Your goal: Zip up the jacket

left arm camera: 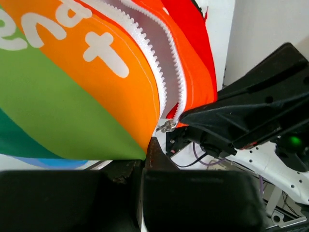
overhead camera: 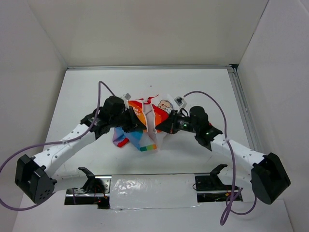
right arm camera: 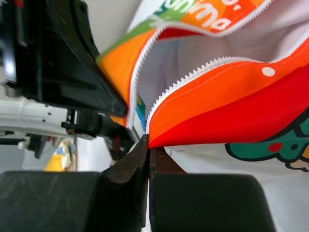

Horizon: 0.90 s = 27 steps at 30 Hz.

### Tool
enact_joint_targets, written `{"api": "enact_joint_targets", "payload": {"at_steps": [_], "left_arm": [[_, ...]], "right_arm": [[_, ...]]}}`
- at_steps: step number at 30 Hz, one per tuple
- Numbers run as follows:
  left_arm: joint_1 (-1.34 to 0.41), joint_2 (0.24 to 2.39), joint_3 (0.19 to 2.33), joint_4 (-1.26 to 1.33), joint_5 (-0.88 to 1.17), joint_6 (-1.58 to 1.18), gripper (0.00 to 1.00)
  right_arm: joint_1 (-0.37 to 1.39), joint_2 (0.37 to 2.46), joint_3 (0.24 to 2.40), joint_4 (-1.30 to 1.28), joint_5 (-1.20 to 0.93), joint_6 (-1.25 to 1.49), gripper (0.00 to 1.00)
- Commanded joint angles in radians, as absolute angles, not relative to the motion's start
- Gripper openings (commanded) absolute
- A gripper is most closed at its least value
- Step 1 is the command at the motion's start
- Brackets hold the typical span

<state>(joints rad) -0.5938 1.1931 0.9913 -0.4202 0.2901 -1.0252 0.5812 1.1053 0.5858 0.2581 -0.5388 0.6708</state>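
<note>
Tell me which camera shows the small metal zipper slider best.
Left wrist: the small metal zipper slider sits close up, where the two white tooth rows meet. Right wrist shows only parted teeth; top view: not discernible.

jacket [left arm camera: 72, 96] cut by frame edges, lettering [left arm camera: 104, 50] cropped

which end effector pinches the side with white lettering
The left end effector; the right end effector pinches the jacket at its red edge, by the cartoon print.
</note>
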Motion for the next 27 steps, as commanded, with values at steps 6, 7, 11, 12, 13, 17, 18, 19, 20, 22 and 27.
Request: {"api": "enact_joint_targets", "payload": {"at_steps": [6, 7, 11, 12, 13, 17, 18, 19, 20, 22, 27], "left_arm": [[-0.606, 1.049, 0.813, -0.065, 0.307, -1.083, 0.00], [-0.606, 1.048, 0.807, -0.052, 0.316, -1.085, 0.00], [-0.606, 1.051, 0.792, -0.012, 0.318, -1.083, 0.00], [-0.606, 1.054, 0.792, -0.012, 0.311, -1.089, 0.00], [-0.606, 1.054, 0.792, -0.009, 0.302, -1.088, 0.00], [-0.606, 1.058, 0.785, -0.009, 0.290, -1.092, 0.00], [-0.606, 1.055, 0.784, -0.009, 0.293, -1.088, 0.00], [-0.606, 1.055, 0.784, 0.017, 0.290, -1.091, 0.00], [-0.606, 1.055, 0.782, 0.014, 0.287, -1.091, 0.00], [-0.606, 1.051, 0.781, 0.009, 0.281, -1.089, 0.00], [-0.606, 1.023, 0.769, 0.005, 0.265, -1.083, 0.00]], "right_arm": [[0.600, 1.147, 0.523, 0.634, -0.620, 0.894, 0.00], [0.606, 1.166, 0.529, 0.634, -0.623, 0.891, 0.00], [0.621, 1.198, 0.540, 0.615, -0.621, 0.899, 0.00], [0.618, 1.201, 0.537, 0.630, -0.630, 0.902, 0.00], [0.620, 1.201, 0.529, 0.635, -0.629, 0.913, 0.00], [0.620, 1.213, 0.519, 0.679, -0.646, 0.936, 0.00], [0.620, 1.219, 0.520, 0.689, -0.650, 0.940, 0.00], [0.621, 1.218, 0.519, 0.689, -0.643, 0.945, 0.00], [0.618, 1.221, 0.520, 0.690, -0.646, 0.945, 0.00], [0.620, 1.216, 0.514, 0.699, -0.638, 0.953, 0.00], [0.615, 1.192, 0.509, 0.684, -0.624, 0.942, 0.00]]}}
